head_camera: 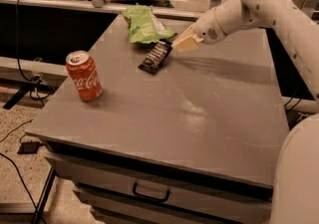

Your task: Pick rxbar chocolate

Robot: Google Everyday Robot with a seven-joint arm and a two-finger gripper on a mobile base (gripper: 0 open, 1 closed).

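The rxbar chocolate (155,57), a small flat black wrapper with white text, is at the middle back of the grey table (209,118). Its right end is raised and meets my gripper (175,45); its left end is low, at the table surface. The cream-coloured fingers (185,43) are shut on that right end. The white arm reaches in from the upper right.
A green chip bag (145,24) lies just behind the bar at the table's back edge. A red Coca-Cola can (84,75) stands upright at the left side. A drawer with a handle (149,191) is below the front edge.
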